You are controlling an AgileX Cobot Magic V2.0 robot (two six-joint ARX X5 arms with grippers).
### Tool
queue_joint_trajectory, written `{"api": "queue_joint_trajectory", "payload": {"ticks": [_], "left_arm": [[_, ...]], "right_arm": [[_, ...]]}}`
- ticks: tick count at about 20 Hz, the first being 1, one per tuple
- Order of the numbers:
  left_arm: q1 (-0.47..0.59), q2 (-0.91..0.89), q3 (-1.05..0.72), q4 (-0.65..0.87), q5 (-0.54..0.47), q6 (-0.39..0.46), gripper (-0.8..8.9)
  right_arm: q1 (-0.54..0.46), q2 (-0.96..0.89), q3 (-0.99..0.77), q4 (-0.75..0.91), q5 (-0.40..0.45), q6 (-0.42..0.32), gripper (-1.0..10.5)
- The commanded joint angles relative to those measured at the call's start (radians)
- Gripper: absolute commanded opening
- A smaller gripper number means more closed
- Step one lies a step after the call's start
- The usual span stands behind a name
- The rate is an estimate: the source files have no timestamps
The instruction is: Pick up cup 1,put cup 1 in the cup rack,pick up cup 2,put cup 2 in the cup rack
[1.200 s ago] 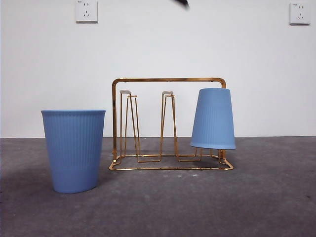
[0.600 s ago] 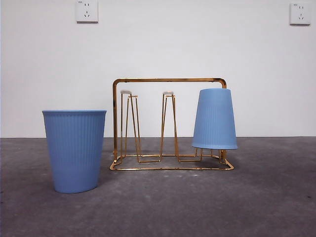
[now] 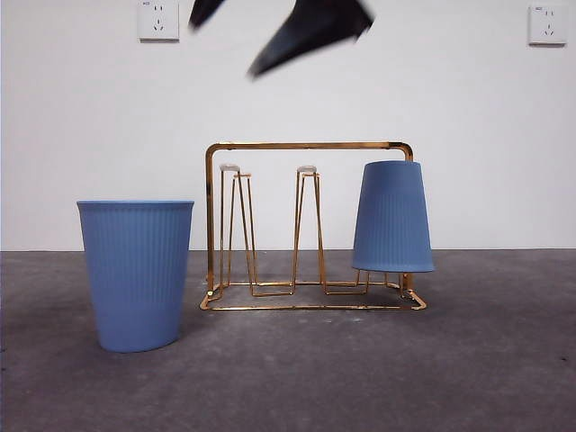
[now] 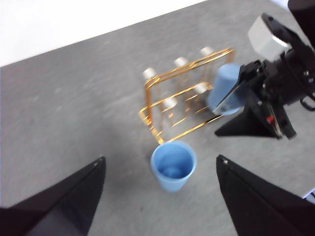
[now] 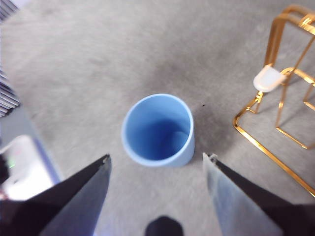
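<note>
While one cup stands upright at the left of the front view, we see the rack at centre with a second cup upturned on its right prong. Our right gripper hangs wide open and empty over the upright cup; our left gripper is likewise open, holding nothing. We can read no writing.

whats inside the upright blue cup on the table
Nothing shows inside the upright blue ribbed plastic cup: the right wrist view looks down onto its bare blue bottom. The lower inner wall nearest the camera is hidden.
</note>
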Motion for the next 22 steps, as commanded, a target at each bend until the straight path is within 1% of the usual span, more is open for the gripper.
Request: {"api": "queue_joint_trajectory", "payload": {"ticks": [1,5,9,11,15,16,18,19,21,22], "left_arm": [[-0.002,-0.071,-0.081,0.026,-0.019,-0.042,3.77],[-0.002,-0.157,-0.180,0.080,-0.018,-0.066,3.77],[-0.002,-0.204,-0.255,0.089,-0.015,-0.097,3.77],[-0.002,-0.203,-0.270,0.095,-0.015,-0.096,3.77],[-0.002,-0.203,-0.287,0.163,-0.010,-0.096,3.77],[-0.002,-0.203,-0.287,0.179,-0.004,-0.096,3.77],[-0.002,-0.202,-0.287,0.206,0.041,-0.096,3.77],[-0.002,-0.202,-0.287,0.209,0.047,-0.096,3.77],[-0.002,-0.201,-0.287,0.219,0.068,-0.097,3.77],[-0.002,-0.201,-0.287,0.231,0.081,-0.097,3.77]], "right_arm": [[0.002,0.069,-0.003,0.045,0.008,0.023,3.2],[0.002,0.153,-0.002,0.092,0.041,0.028,3.2],[0.002,0.236,0.002,0.147,0.045,0.062,3.2],[0.010,0.262,0.002,0.174,0.043,0.071,3.2],[0.027,0.297,0.003,0.217,0.084,0.074,3.1],[0.027,0.308,0.004,0.217,0.097,0.081,3.1],[0.027,0.329,0.008,0.208,0.125,0.093,3.1],[0.027,0.335,0.008,0.211,0.136,0.093,2.9],[0.027,0.336,0.008,0.225,0.138,0.092,0.9],[0.027,0.336,0.008,0.237,0.130,0.093,0.6]]}}
